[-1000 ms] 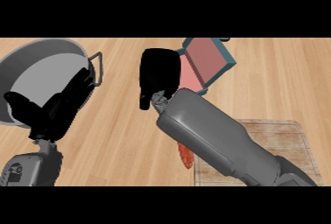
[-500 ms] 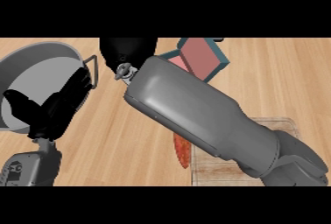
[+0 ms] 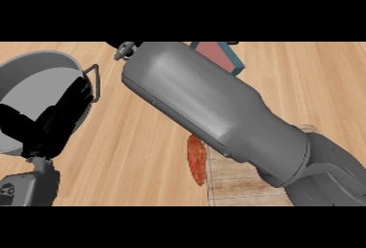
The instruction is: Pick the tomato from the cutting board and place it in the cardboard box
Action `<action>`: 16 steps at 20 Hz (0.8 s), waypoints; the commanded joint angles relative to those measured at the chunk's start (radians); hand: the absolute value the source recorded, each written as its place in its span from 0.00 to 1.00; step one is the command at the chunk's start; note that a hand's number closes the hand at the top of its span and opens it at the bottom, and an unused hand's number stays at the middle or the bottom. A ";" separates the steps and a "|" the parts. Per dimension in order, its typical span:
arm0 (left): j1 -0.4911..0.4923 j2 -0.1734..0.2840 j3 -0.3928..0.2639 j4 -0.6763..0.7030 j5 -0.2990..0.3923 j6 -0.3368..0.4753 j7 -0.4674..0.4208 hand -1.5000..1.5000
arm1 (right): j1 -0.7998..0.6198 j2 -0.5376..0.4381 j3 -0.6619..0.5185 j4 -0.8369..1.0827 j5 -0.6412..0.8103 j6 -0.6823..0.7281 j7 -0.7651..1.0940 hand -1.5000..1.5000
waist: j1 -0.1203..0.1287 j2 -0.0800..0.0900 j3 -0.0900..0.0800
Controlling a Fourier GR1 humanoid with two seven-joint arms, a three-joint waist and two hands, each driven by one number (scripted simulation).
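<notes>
A long, reddish sweet potato shows at the left edge of the wooden cutting board (image 3: pixel 243 186). My right forearm (image 3: pixel 214 106) crosses the view from lower right to the top, and its hand lies beyond the top edge, out of sight. The box (image 3: pixel 220 53), with teal walls and a pinkish inside, peeks out behind the forearm at the top. My left hand (image 3: pixel 50 121) rests open at the left, fingers up, in front of the pot.
A large grey pot (image 3: pixel 36 60) with a wire handle (image 3: pixel 93 80) stands at the upper left. Bare wooden counter (image 3: pixel 136 160) lies between the pot and the cutting board.
My right forearm has swung forward and towards the camera, carrying its hand out past the top edge and covering more of the box. The left hand has stayed still.
</notes>
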 commanded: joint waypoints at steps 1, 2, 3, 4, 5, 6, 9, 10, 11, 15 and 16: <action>0.022 -0.002 0.013 0.006 -0.006 0.008 -0.023 0.50 | -0.071 0.012 -0.012 0.104 -0.039 -0.030 0.130 1.00 | -0.019 0.004 0.001; 0.009 0.019 0.029 0.001 0.014 -0.009 -0.015 0.50 | -0.063 0.012 0.008 0.113 -0.048 -0.047 0.133 1.00 | -0.015 0.004 0.000; 0.009 -0.015 0.008 0.029 -0.004 0.007 -0.040 0.50 | -0.018 0.012 0.021 0.128 -0.045 -0.104 0.100 1.00 | -0.028 0.010 0.001; 0.019 -0.003 0.010 -0.042 0.010 0.013 0.016 0.50 | -0.045 0.012 0.013 0.138 -0.050 -0.105 0.091 1.00 | -0.026 0.001 0.003; -0.011 -0.017 0.007 0.012 -0.024 0.045 -0.003 0.50 | -0.084 0.012 0.001 0.154 -0.064 -0.095 0.068 1.00 | -0.038 0.005 0.002; 0.017 0.018 0.030 -0.023 0.020 0.001 0.020 0.50 | -0.039 0.012 0.026 0.170 -0.063 -0.126 0.063 1.00 | -0.028 0.004 0.002; 0.054 0.018 0.035 -0.037 0.013 0.001 -0.004 0.50 | 0.011 0.012 0.054 0.178 -0.064 -0.189 0.021 1.00 | -0.047 0.000 0.003; 0.028 0.013 0.035 0.007 -0.007 0.006 -0.047 0.50 | -0.001 0.012 0.045 0.213 -0.074 -0.196 -0.001 1.00 | -0.043 0.009 0.002; 0.025 -0.004 0.022 -0.004 -0.014 0.032 -0.011 0.50 | -0.004 0.012 0.041 0.229 -0.067 -0.213 -0.015 1.00 | -0.052 0.006 0.003; -0.018 0.015 0.036 -0.026 0.014 0.028 0.038 0.50 | 0.083 0.012 0.064 0.247 -0.104 -0.288 -0.051 1.00 | -0.043 0.008 0.004; -0.007 0.012 0.028 -0.011 0.007 0.012 0.003 0.50 | 0.080 0.012 0.038 0.293 -0.107 -0.308 -0.096 1.00 | -0.040 0.014 0.004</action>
